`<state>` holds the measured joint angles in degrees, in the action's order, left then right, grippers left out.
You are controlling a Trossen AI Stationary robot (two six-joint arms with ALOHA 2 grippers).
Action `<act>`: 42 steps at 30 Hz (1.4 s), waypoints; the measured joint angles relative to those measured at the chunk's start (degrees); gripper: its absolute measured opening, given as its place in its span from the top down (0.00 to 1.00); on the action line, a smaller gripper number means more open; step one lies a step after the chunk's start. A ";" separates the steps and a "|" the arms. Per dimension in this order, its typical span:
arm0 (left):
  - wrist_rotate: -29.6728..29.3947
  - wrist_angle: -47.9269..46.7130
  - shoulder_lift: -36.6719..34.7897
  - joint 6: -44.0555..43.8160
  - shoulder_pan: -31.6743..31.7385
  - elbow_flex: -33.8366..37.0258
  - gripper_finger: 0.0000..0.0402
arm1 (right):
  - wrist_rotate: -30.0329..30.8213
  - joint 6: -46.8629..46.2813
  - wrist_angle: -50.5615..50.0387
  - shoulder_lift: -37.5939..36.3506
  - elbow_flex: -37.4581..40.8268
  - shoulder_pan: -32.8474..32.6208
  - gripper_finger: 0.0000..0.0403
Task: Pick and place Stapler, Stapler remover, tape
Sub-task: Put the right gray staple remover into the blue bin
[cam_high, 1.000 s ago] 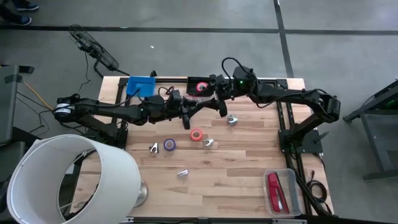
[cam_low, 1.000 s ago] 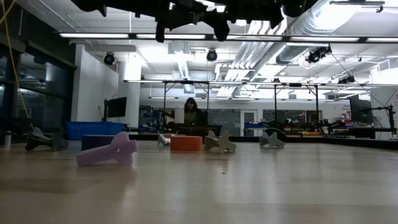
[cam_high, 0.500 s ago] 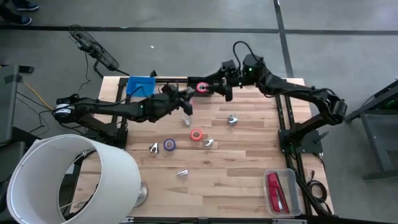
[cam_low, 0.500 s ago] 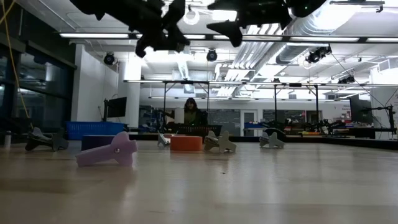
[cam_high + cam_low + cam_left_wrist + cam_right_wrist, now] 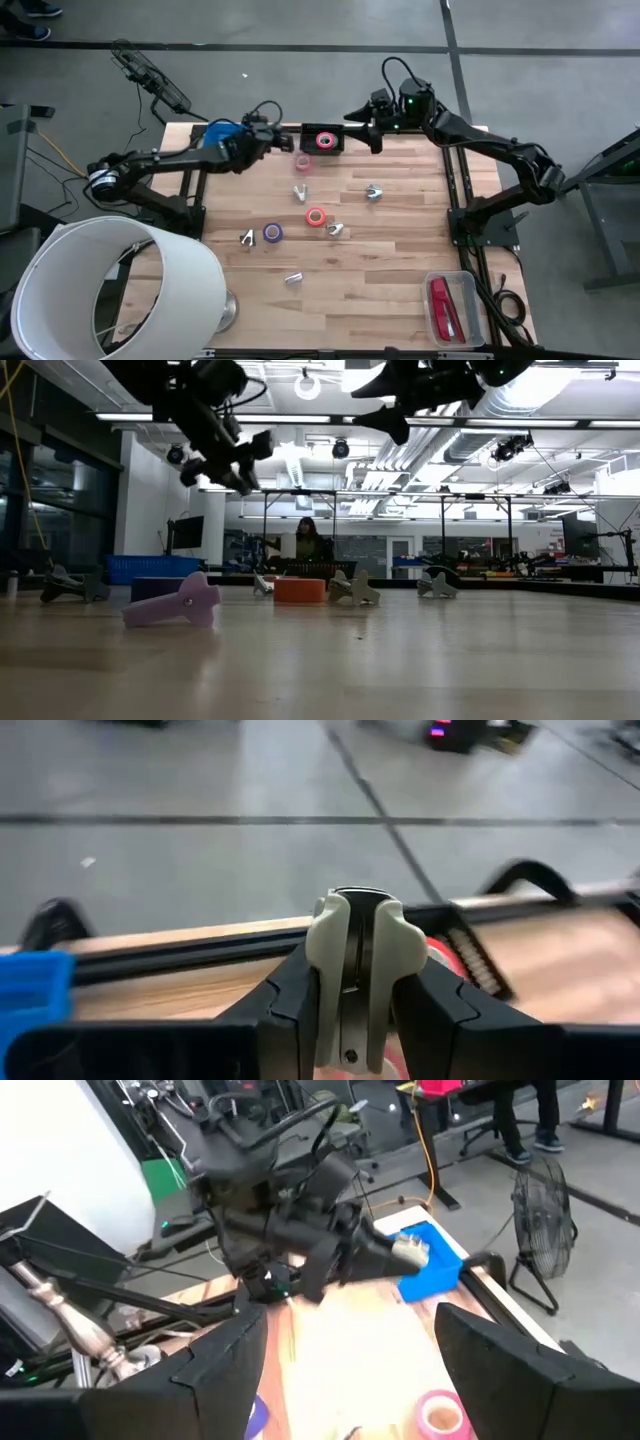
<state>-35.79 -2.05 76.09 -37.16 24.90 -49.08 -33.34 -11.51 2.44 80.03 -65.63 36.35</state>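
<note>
1. The landmark is the small black rectangular tray [image 5: 322, 139] at the far edge of the light wooden slatted table [image 5: 390, 270]; a pink ring of tape [image 5: 325, 140] lies inside it.
2. The left gripper [image 5: 268, 140] hangs above the table just left of the black tray, beside a blue plastic bin [image 5: 226, 136]. In the left wrist view its dark fingers [image 5: 300, 990] are clamped on a pale silvery staple remover [image 5: 358, 960], held upright between them.
3. The right gripper [image 5: 362, 131] hovers just right of the black tray with its wide dark fingers [image 5: 225, 1370] spread apart and nothing between them.
4. A second pink tape ring [image 5: 304, 162] lies on the wood just in front of the tray, a loose silvery claw piece [image 5: 300, 191] nearer than that, and a red-orange tape ring [image 5: 316, 216] nearer still.
5. A purple tape ring [image 5: 272, 232] lies left of the red-orange one.
6. The long glossy red stapler [image 5: 441, 305] rests in a clear plastic tray [image 5: 468, 290] at the near right corner, well apart from the black tray.
7. A white lampshade [image 5: 110, 290] fills the near left corner.
</note>
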 joint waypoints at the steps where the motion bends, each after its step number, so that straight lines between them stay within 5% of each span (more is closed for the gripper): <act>1: -0.26 -0.84 0.00 -1.20 0.90 0.00 0.77 | 0.00 0.02 -0.48 0.00 0.00 0.11 0.31; 20: -6.83 -12.43 10.39 -17.58 10.38 0.02 0.77 | 0.42 1.36 -3.01 0.00 0.00 1.29 0.31; 42: -8.75 -26.65 10.97 -30.85 16.04 -0.02 0.77 | 1.39 1.07 -3.93 0.00 0.00 1.29 0.31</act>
<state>-44.54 -28.70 87.07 -68.02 40.94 -49.10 -31.96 -10.44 -1.50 80.03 -65.63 37.65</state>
